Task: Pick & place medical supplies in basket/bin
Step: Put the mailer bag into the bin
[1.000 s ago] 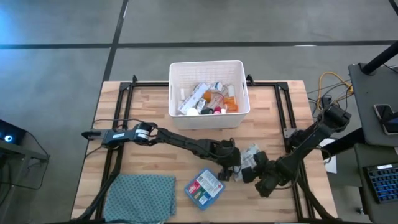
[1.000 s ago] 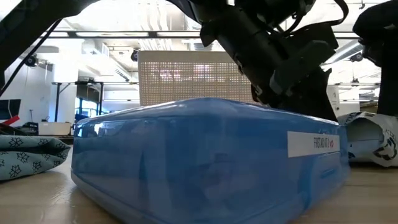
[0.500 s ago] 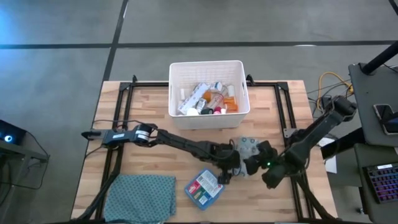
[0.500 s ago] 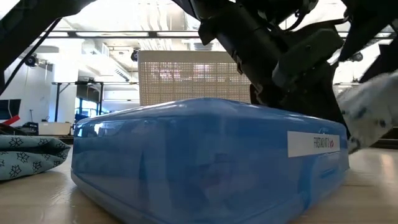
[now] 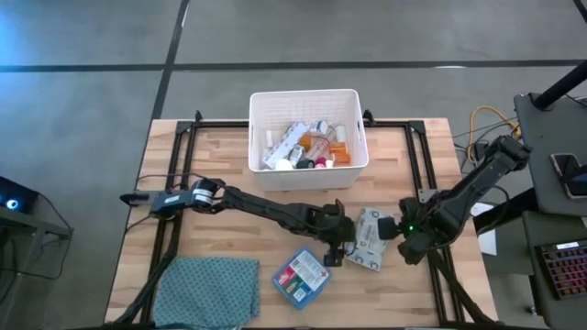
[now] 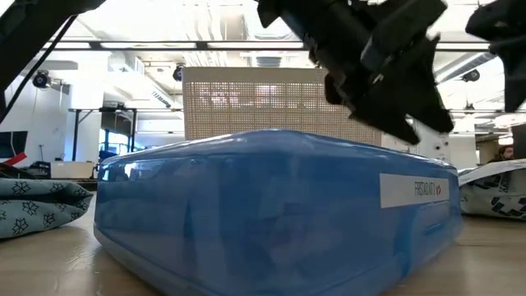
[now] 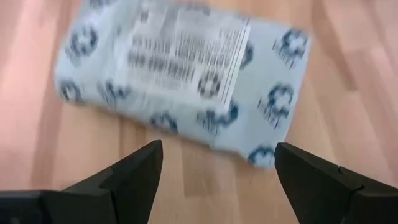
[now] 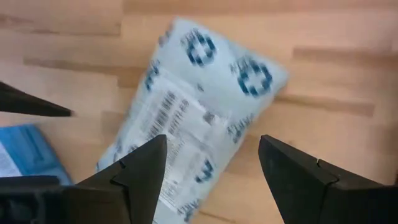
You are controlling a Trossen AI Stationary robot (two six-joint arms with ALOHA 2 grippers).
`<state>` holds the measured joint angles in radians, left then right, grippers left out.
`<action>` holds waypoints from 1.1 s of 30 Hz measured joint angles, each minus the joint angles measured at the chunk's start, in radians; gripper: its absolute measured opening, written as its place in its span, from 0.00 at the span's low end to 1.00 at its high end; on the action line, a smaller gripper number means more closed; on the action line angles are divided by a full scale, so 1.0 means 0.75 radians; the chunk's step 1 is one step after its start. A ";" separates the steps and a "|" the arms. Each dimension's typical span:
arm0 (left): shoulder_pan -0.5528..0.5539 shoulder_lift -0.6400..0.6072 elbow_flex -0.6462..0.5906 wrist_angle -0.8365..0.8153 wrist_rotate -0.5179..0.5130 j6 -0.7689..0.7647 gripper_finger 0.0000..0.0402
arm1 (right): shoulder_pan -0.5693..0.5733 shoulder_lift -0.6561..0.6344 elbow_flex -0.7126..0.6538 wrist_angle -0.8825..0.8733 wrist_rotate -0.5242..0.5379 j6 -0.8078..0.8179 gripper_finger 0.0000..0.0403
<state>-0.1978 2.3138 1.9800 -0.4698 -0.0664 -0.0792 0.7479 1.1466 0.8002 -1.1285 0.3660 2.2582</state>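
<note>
Grey-green patterned soft wipes pack (image 5: 370,240), 1 pc, dropped from right end effector (image 5: 401,234), now flat on wood worktop (image 5: 220,174). Both end effectors open, empty; left end effector (image 5: 341,249) beside pack. Pack label w/ barcode, text unreadable.

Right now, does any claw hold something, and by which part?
Nothing is held. The wipes pack lies on the table between the open left claw and the open right claw.

blue first-aid box (image 6: 279,210), white side label, lettering reads FIRST AID KIT

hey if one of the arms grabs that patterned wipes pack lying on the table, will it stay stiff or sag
The wipes pack looks like a soft film pouch with rounded, pillowy edges, so it would probably sag. It lies flat, so it is unlikely to roll. Its glossy-looking wrapper may slip.
</note>
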 joint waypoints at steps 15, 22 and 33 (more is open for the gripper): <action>0.003 0.001 -0.044 0.197 0.084 0.139 0.72 | -0.001 -0.001 -0.319 0.369 -0.100 0.122 0.60; 0.003 0.004 -0.189 0.219 0.103 0.138 0.72 | 0.000 -0.002 -0.476 0.749 0.072 0.086 0.60; 0.004 -0.003 -0.299 0.258 0.155 0.083 0.72 | -0.001 0.004 -0.506 0.794 0.273 0.012 0.60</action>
<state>-0.1947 2.3116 1.7561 -0.2766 0.0502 -0.0170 0.7471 1.1496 0.4206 -0.5331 0.5706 2.2669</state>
